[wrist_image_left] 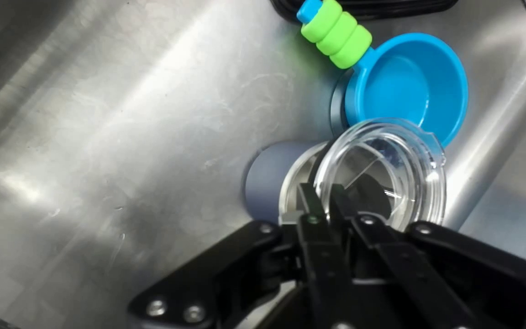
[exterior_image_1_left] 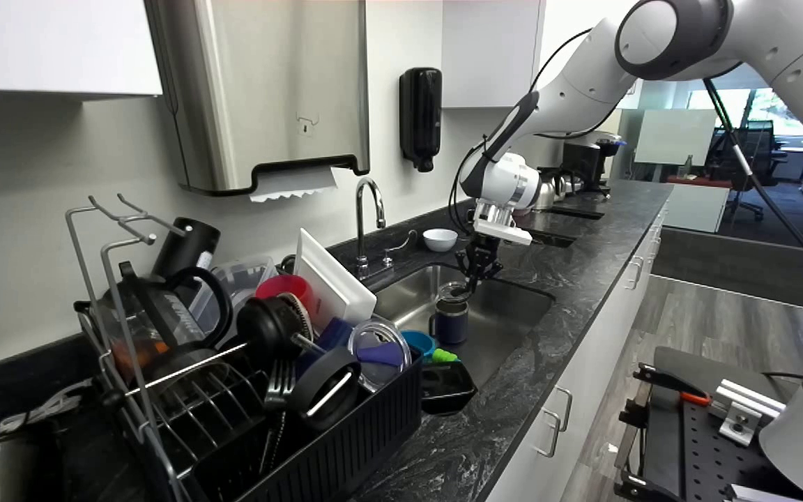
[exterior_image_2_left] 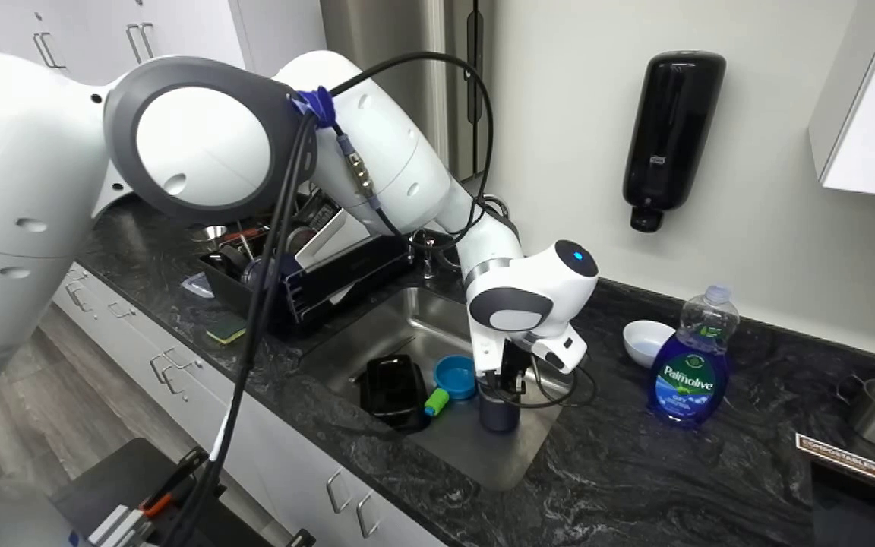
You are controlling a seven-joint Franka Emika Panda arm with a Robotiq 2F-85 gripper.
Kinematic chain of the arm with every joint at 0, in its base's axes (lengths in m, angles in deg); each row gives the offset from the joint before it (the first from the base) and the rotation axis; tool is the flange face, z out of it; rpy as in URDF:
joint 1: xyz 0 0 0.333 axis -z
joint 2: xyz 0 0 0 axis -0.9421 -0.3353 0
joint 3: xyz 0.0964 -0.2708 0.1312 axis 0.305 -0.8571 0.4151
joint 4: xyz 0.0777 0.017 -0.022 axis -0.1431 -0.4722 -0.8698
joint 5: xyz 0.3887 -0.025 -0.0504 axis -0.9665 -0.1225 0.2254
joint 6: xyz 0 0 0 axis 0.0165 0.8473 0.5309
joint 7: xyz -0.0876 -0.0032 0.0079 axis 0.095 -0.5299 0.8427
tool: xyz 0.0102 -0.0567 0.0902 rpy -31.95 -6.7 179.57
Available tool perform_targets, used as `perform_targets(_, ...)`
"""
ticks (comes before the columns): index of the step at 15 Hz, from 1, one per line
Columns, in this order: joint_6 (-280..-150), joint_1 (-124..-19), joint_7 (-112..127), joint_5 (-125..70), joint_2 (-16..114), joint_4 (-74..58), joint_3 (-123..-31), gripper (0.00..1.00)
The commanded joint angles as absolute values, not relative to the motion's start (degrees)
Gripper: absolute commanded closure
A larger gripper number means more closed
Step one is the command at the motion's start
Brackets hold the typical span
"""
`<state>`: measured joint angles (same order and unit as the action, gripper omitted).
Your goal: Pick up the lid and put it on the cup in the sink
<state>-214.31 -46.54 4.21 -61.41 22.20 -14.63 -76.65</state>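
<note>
In the wrist view the sink (wrist_image_left: 153, 173) gives bare, scuffed steel left of the upright navy mug (wrist_image_left: 266, 183); to the right, the sink wall and a glossy blue scoop (wrist_image_left: 402, 84) leave little room. The gripper (wrist_image_left: 324, 196), its fingers nearly together, pinches the clear round lid (wrist_image_left: 384, 167) by its rim, partly over the mug's mouth; whether lid and mug touch, I cannot tell.

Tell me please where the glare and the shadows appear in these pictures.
Wrist view: bright streaks cross the steel sink, soft shadow darkens it left of the end effector, and the clear lid carries small highlights; in an exterior view, the far window looks very bright.
</note>
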Motion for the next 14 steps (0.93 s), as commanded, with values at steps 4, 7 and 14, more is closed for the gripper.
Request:
perform_targets(4,-214.1,-46.5,4.2,-61.4,22.1,-14.4,-76.7,0.91)
perform_targets(7,-214.1,-46.5,4.2,-61.4,22.1,-14.4,-76.7,0.91)
perform_targets(14,-214.3,-46.3,4.4,-61.9,21.3,-13.7,-76.6,0.98)
